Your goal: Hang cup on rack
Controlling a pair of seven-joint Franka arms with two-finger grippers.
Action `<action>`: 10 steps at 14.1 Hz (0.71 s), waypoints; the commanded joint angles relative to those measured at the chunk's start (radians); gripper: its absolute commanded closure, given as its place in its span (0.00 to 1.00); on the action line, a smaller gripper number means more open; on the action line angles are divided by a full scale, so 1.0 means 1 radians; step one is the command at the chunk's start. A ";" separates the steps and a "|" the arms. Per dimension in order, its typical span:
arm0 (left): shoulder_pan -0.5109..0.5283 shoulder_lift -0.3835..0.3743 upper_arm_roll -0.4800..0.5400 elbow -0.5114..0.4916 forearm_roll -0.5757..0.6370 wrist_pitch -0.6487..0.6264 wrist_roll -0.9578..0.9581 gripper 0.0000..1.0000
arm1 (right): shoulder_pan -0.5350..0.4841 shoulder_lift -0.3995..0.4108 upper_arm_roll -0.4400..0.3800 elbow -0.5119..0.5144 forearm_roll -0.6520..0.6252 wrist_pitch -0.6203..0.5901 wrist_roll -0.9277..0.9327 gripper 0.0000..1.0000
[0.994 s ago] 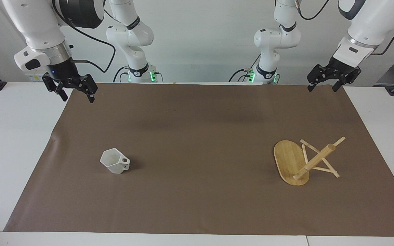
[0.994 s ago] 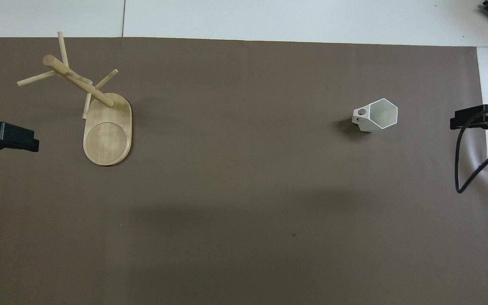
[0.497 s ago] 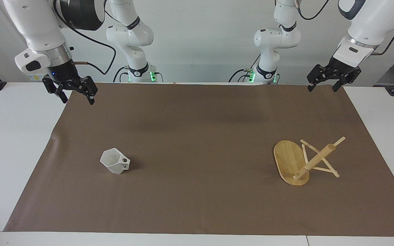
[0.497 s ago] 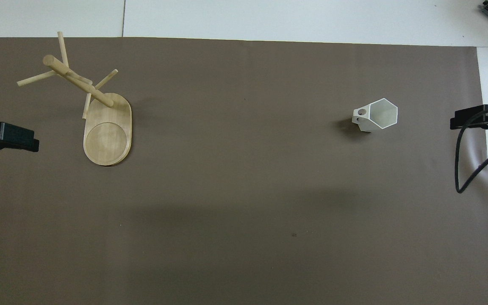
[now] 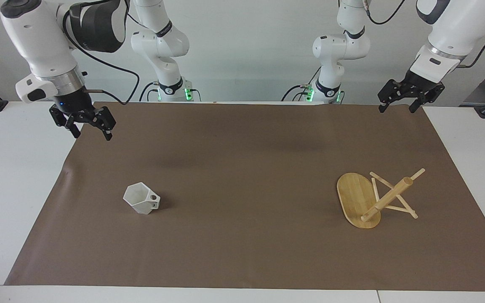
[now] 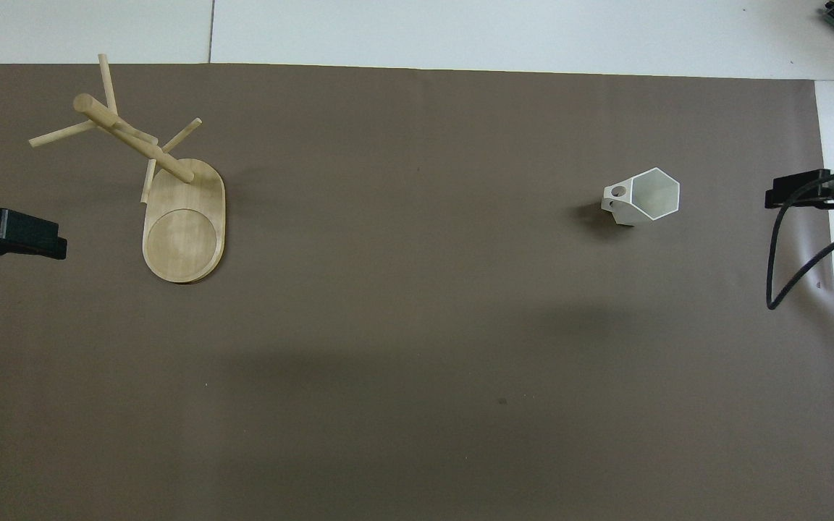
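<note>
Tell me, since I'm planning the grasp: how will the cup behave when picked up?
The cup looks rigid and probably light, being small and empty. Its flat facets should give a claw steadier contact than a round wall. It tapers to a narrow bottom, so a sideways nudge might tip it.

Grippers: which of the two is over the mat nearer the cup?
The right gripper, open above the mat's corner at the cup's end; the left gripper waits by the rack's end.

In your overhead view, both the left hand (image 6: 8, 235) and right hand (image 6: 819, 195) are cut off by the picture's edges.
</note>
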 commanded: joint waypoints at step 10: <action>0.001 -0.022 0.003 -0.022 -0.007 -0.005 -0.004 0.00 | -0.002 0.161 0.027 -0.122 0.031 0.327 -0.017 0.00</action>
